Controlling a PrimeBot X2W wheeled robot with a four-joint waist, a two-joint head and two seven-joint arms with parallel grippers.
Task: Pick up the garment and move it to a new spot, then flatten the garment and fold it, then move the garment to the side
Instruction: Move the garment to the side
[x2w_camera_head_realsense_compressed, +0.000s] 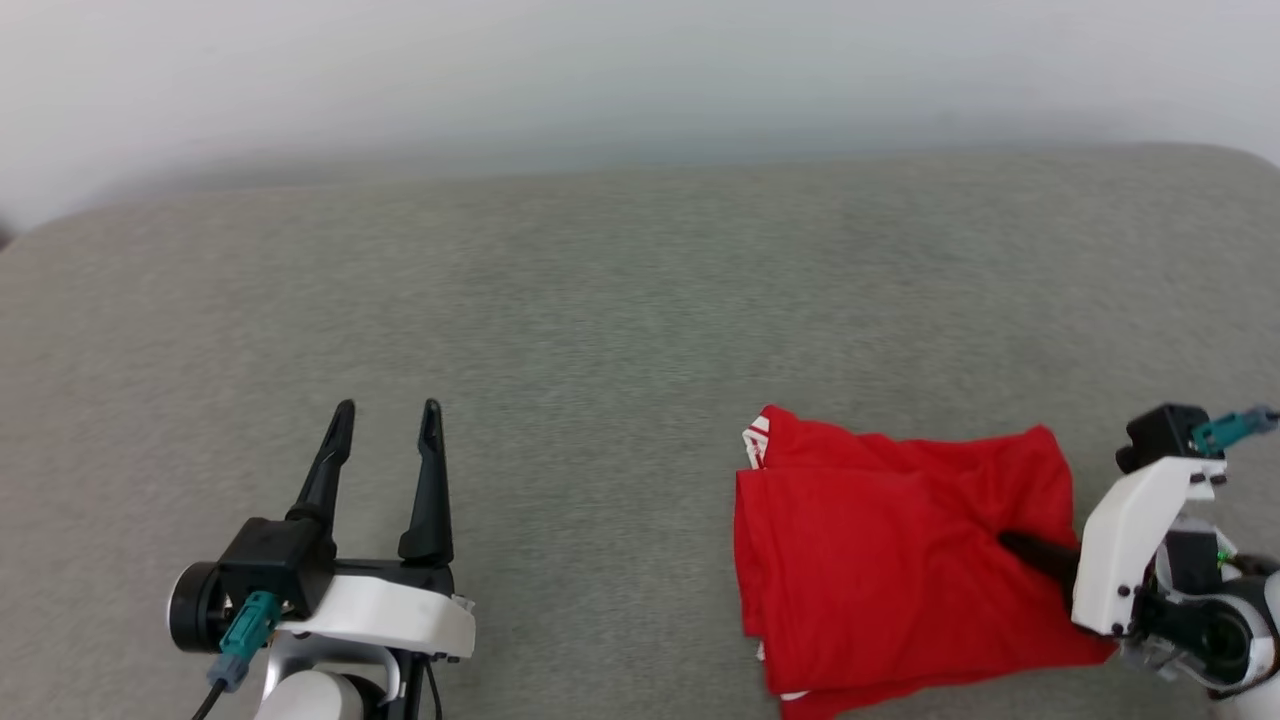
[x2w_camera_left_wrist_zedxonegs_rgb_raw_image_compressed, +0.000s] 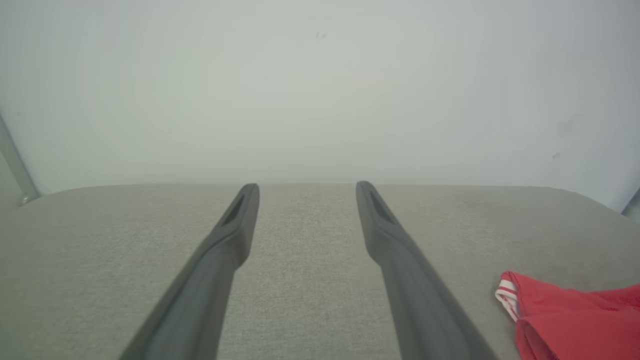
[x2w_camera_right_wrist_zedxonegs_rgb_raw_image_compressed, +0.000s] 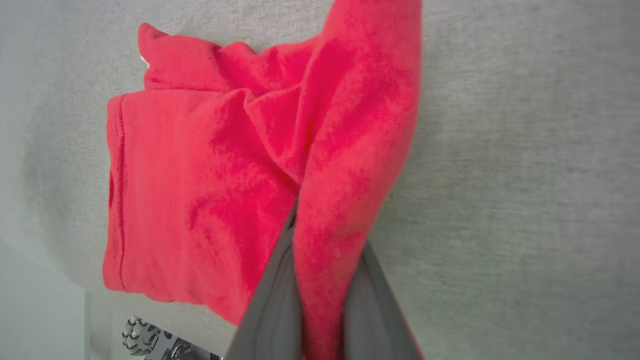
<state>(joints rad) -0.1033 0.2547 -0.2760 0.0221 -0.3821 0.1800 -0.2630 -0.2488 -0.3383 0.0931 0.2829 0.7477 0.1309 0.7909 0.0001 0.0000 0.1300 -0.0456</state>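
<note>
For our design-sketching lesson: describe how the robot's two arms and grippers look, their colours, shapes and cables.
Left gripper: two long, black, tapering fingers with slotted tips, on a black block and a white shell; a teal plug with a dark cable sits at its base. Right gripper: a like white shell dotted with small dark screws, a black block and a teal plug.

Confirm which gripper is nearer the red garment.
Right. The right gripper is clamped on a fold of the garment; the left gripper stands open over the grey surface, well clear of it.
</note>
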